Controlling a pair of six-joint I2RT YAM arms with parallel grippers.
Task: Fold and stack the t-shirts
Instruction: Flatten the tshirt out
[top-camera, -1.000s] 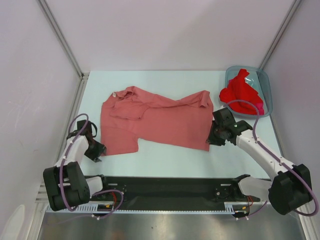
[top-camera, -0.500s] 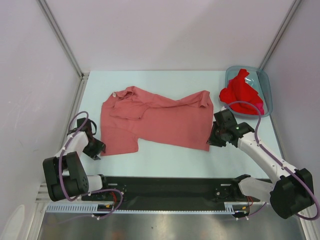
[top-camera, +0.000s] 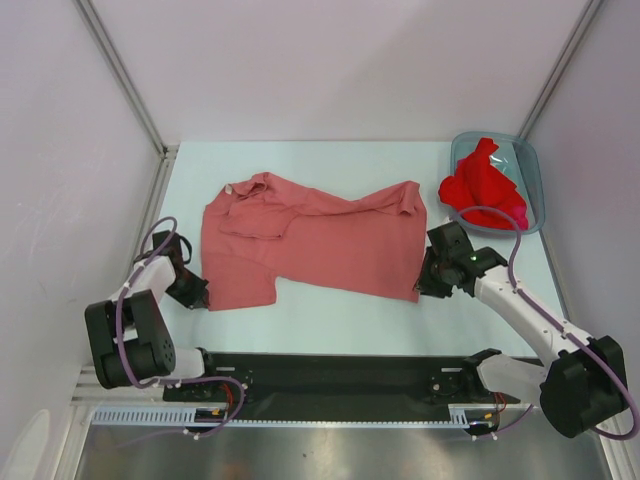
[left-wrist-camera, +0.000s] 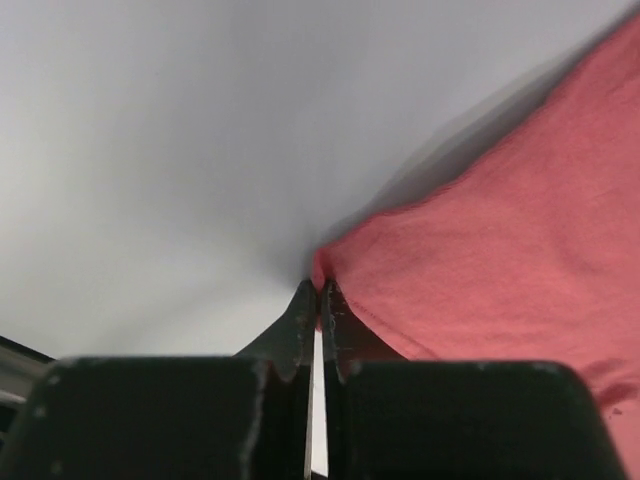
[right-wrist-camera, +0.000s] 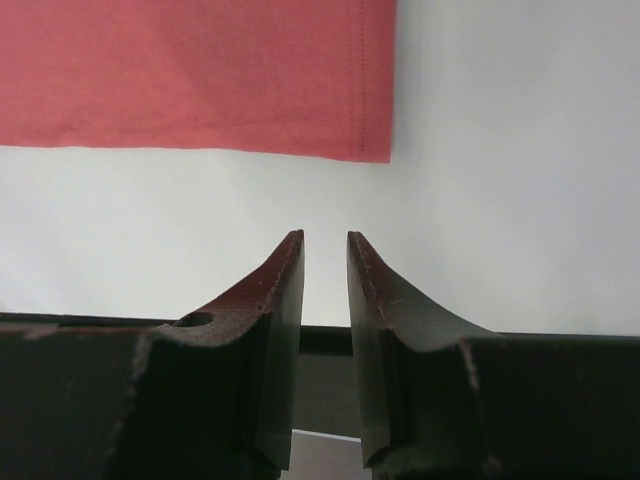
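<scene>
A salmon-pink t-shirt (top-camera: 310, 245) lies spread and partly rumpled on the table. My left gripper (top-camera: 197, 291) sits low at its near left corner. In the left wrist view its jaws are shut (left-wrist-camera: 320, 287) and pinch the very tip of that shirt corner (left-wrist-camera: 480, 260). My right gripper (top-camera: 424, 287) is at the shirt's near right corner. In the right wrist view it is open a little and empty (right-wrist-camera: 325, 240), with the shirt's hemmed corner (right-wrist-camera: 300, 90) just beyond the fingertips. Brighter red t-shirts (top-camera: 482, 185) lie heaped in the bin.
A translucent blue-grey plastic bin (top-camera: 532, 185) stands at the far right, with red cloth hanging over its left rim. Pale walls with metal posts close in the table on the left, back and right. A black rail (top-camera: 330, 375) runs along the near edge.
My left gripper has slid in to the shirt's near left corner and its arm has shifted slightly toward the back. My right gripper has shifted slightly near the right corner.
</scene>
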